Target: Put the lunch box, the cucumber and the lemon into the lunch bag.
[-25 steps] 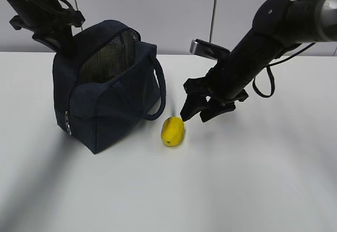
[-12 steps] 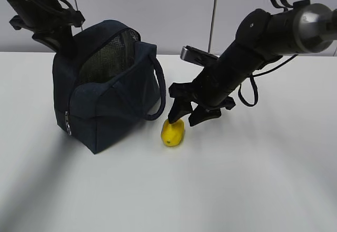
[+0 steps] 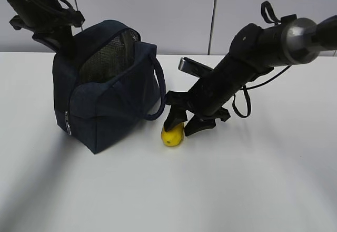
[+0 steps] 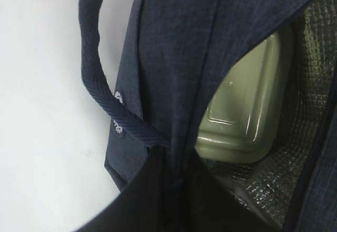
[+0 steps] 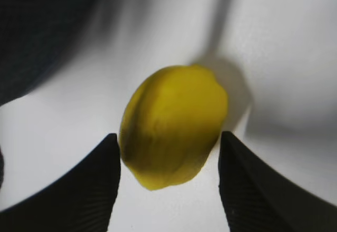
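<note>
The navy lunch bag (image 3: 105, 103) stands open at the left of the table. My left gripper (image 3: 57, 43) is shut on the fabric of its rear top edge (image 4: 176, 190). In the left wrist view the lunch box (image 4: 247, 110) lies inside the bag on the silver lining, sage-green lid showing. The lemon (image 3: 172, 135) lies on the table just right of the bag. My right gripper (image 3: 188, 122) is down over it, open, one finger on each side of the lemon (image 5: 174, 124). The left finger (image 5: 89, 190) nearly touches its skin. The cucumber is hidden.
A loop handle (image 3: 160, 92) of the bag hangs close beside the right gripper. The white table (image 3: 237, 190) stretches to the front and right. A grey panelled wall (image 3: 174, 10) closes the back.
My right gripper has moved left and down, from beside the lemon to straddling it. The lemon, the bag and the left arm have stayed put.
</note>
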Motion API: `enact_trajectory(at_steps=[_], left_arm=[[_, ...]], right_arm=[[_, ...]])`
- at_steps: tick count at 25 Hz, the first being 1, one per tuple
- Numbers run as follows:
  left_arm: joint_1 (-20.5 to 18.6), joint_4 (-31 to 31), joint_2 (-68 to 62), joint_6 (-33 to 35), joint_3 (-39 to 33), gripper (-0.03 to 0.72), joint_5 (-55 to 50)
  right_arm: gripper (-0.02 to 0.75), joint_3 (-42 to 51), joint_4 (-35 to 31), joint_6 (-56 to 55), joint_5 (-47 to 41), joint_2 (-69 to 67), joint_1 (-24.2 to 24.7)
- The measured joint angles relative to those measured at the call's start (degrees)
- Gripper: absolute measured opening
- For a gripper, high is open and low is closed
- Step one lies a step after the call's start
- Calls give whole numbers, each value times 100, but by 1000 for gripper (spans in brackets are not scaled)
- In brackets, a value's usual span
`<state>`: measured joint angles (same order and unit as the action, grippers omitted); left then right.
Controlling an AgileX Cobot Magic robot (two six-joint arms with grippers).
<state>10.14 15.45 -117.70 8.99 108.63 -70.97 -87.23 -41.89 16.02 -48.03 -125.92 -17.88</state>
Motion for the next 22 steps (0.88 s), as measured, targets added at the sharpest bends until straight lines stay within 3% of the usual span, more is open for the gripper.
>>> enact_trajectory(at_steps=[17,22], left_arm=[[0,10,0,26,0,20,0],[0,10,0,26,0,20,0]], right_arm=[[440,0,-301,-73,273,-192,0],[347,0,-304,-52,251,-192,0]])
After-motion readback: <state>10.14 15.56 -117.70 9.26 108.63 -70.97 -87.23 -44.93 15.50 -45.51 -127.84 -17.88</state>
